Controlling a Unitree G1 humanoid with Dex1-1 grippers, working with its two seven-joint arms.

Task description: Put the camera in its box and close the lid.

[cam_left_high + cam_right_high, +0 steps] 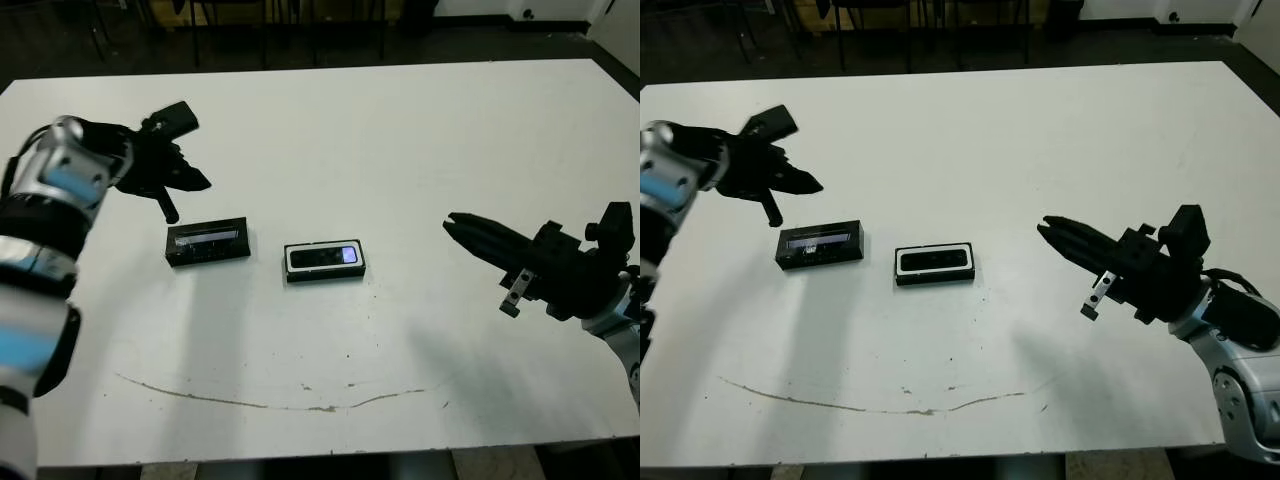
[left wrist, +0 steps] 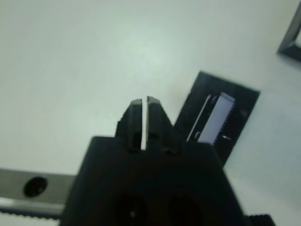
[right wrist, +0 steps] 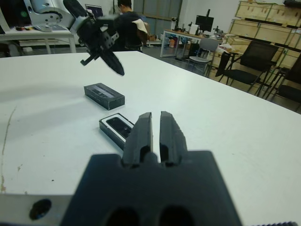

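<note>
My left end effector (image 1: 190,180) hovers clenched near the bench's left edge, above the lid (image 1: 207,241). My right end effector (image 1: 455,222), clenched and empty, points at the box (image 1: 324,260) holding the camera (image 1: 325,256).

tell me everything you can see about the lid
The lid is a flat black rectangular piece with a long pale glossy strip along its face. It lies flat on the white table, beside the box on the robot's left, with a gap between them. Nothing grips it; the left gripper hovers above, clear of it.
</note>
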